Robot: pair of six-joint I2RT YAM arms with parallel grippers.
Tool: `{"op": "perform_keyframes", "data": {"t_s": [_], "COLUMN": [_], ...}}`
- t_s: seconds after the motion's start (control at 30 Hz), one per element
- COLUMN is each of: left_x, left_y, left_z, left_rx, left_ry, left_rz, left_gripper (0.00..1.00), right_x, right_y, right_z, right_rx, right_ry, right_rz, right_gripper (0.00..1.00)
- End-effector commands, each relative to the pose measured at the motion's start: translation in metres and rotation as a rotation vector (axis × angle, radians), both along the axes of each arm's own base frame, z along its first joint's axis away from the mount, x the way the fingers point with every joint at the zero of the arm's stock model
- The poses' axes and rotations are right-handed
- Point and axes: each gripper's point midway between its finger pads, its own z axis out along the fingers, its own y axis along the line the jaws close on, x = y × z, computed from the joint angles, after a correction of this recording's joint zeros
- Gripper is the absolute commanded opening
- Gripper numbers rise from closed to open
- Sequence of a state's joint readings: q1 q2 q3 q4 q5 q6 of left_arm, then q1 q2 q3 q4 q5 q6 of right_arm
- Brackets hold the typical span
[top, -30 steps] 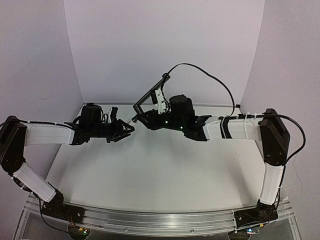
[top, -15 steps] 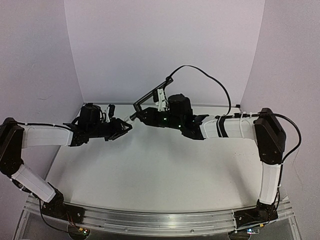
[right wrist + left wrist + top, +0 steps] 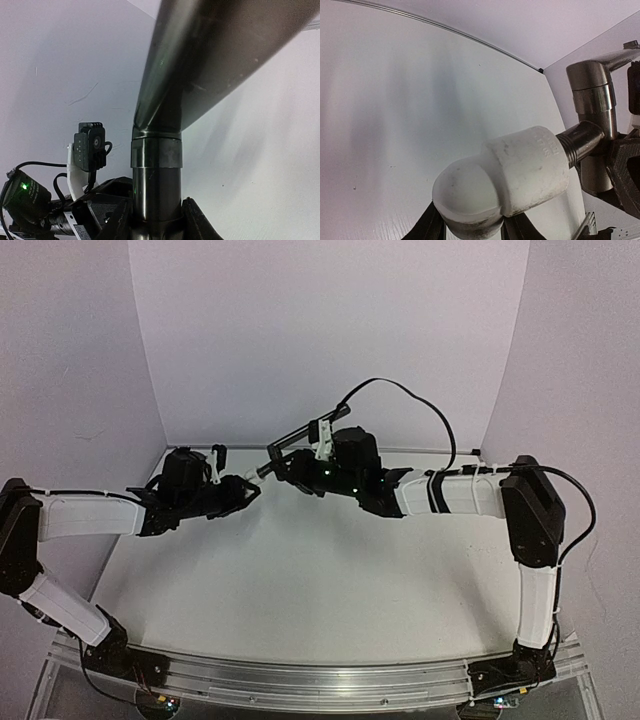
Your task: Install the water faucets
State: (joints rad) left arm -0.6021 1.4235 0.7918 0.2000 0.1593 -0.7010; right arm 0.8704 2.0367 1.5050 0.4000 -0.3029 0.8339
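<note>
Left wrist view: left gripper (image 3: 251, 490) clamps the white fitting (image 3: 515, 175); at its three o'clock, the faucet (image 3: 591, 95), clamped by the right gripper (image 3: 281, 466), touches it.

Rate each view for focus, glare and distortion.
Top external: even, soft light with a lilac cast, faint shadows on the table, the dark faucet small but distinct. Left wrist: the white fitting is fairly crisp; the wide lens bows the table's far edge. Right wrist: the faucet fills the frame, too close, soft, with pale sheen along its spout.
</note>
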Motion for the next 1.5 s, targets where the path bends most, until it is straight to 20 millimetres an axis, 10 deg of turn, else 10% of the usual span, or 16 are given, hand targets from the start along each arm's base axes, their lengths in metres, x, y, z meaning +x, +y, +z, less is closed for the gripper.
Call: {"op": "perform_keyframes", "data": {"t_s": [0.0,0.77,1.23,1.47], "left_x": [-0.018,-0.007,-0.021,-0.029], "left_y": [-0.047,-0.052,-0.030,-0.046], "left_z": [0.112,0.104,0.046,0.046], "left_rx": [-0.156,0.141,0.077,-0.169], "left_ry": [-0.334,-0.537,-0.214,-0.036], "left_rz": [-0.171,-0.039,-0.004,-0.246], "left_gripper": [0.00,0.00,0.00,0.00], "right_x": [-0.016,-0.005,0.031,0.015], "right_y": [0.024,0.030,-0.090,-0.106], "right_z": [0.006,0.026,0.013,0.021], "right_rx": [0.077,0.219,0.044,-0.164], "right_ry": [0.063,0.206,-0.016,-0.375], "right_rz": [0.075,0.103,-0.148,-0.055], "right_gripper": [0.00,0.00,0.00,0.00]}}
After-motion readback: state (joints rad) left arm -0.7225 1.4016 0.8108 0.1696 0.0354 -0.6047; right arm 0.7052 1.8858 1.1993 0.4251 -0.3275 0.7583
